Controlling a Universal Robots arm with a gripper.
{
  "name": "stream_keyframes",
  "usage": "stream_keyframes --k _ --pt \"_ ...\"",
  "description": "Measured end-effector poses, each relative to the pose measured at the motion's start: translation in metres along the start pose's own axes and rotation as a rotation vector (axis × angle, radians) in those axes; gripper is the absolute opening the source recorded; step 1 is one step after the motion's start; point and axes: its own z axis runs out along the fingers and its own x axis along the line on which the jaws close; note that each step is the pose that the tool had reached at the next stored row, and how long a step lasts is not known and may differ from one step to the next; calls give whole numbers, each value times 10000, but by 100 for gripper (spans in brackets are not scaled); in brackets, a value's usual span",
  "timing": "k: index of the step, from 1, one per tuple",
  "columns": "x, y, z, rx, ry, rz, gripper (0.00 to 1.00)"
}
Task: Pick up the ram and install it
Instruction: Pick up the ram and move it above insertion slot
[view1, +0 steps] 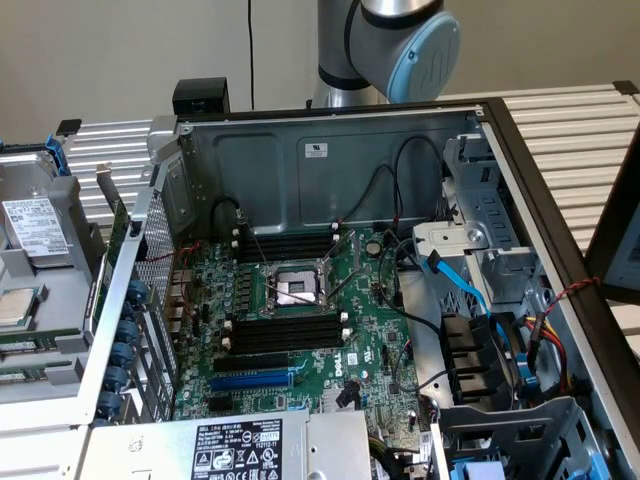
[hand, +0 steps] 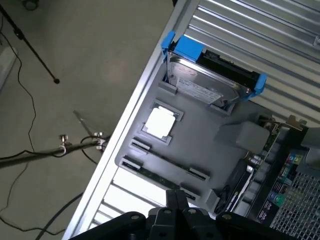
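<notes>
Where the arm stands: the arm (view1: 400, 40) rises behind the back wall of the computer case (view1: 330, 160); a grey and blue joint shows there, above the case.
Wrist pose: the wrist camera looks down at an angle on the grey tray (hand: 215, 130) and on the floor (hand: 75, 60) beside the table.
Gripper: the gripper (hand: 176, 194) hangs over the tray's edge, near one end of the closer stick.
Jaws: pressed together, with nothing between them.
Ram: the ram (hand: 170, 160) lies on edge in a long groove of the tray. A second stick lies in the groove just beside it, parallel. Neither touches the gripper.
Tray, other contents: a hard drive (hand: 200, 85) sits in a blue carrier (hand: 187, 47) at one end. A square processor chip (hand: 161, 122) lies in its own recess between the drive and the sticks.
Tray, place: outside the case, on the slatted table at the exterior view's left.
Case, contents: the lid is off and the green motherboard (view1: 350, 290) lies flat inside.
Board: an open processor socket (view1: 295, 290) sits between two banks of black memory slots (view1: 285, 330), all without sticks. A blue expansion slot (view1: 250, 381) lies just in front of the nearer bank.
Case, right side: black and blue cables (view1: 460, 285) run past the drive bays.
</notes>
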Motion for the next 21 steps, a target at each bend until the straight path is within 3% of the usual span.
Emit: stream_keyframes --k 13,21 --pt "0 0 5 91 100 -2366 10" --pt "-1 -1 18 204 76 -3817 10"
